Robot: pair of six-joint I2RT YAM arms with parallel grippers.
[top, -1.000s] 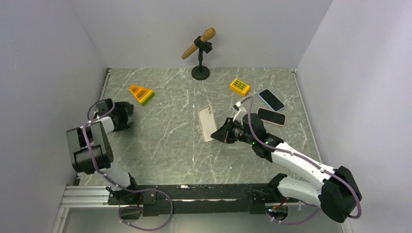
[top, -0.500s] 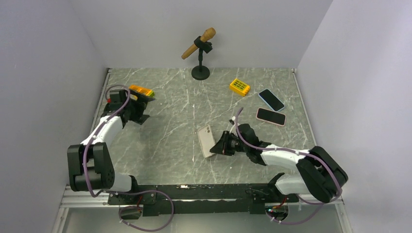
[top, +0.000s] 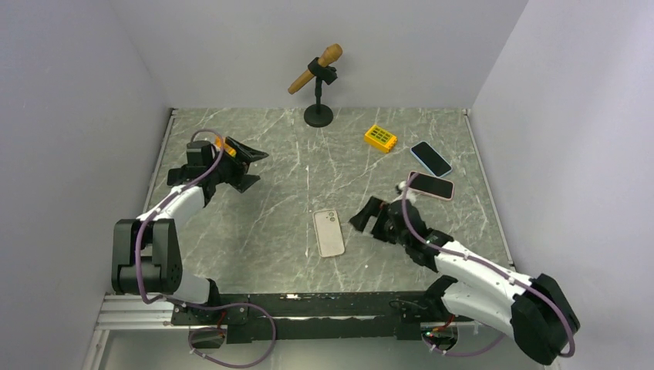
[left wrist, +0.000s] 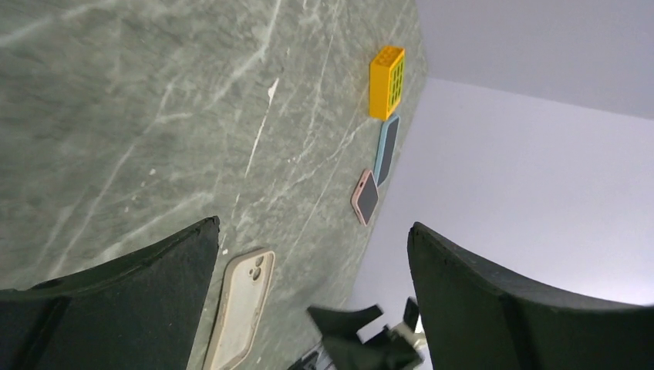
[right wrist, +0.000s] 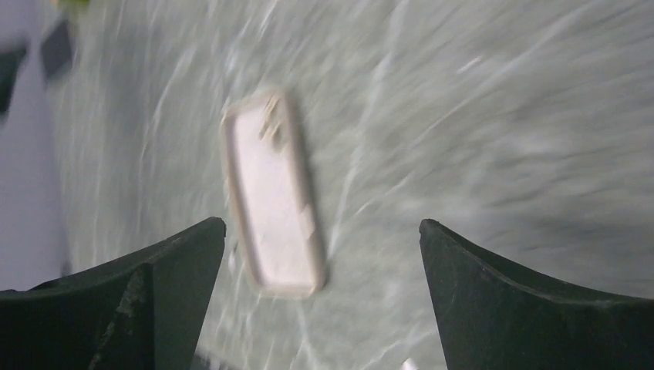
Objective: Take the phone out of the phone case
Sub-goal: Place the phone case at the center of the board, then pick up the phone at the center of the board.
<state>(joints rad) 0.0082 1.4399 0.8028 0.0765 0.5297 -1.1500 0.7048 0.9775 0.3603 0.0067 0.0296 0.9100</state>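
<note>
The empty beige phone case (top: 329,232) lies flat on the marble table, open side up with the camera cutout at the far end. It also shows in the left wrist view as the empty case (left wrist: 241,308) and, blurred, in the right wrist view as the empty case (right wrist: 274,193). My right gripper (top: 369,220) is open just right of it, apart from it, with nothing between the jaws (right wrist: 322,223). My left gripper (top: 254,167) hangs open over the far left of the table, empty (left wrist: 312,227), facing across toward the case.
A yellow block (top: 380,138), a blue-cased phone (top: 430,158) and a pink-cased phone (top: 430,186) lie at the back right. A microphone on a stand (top: 318,77) is at the back centre. An orange toy (top: 224,145) peeks out behind the left gripper.
The right gripper let go of the empty phone case, opened wide and drew back to the right; the case now lies flat. The left arm reached out toward the table's middle.
</note>
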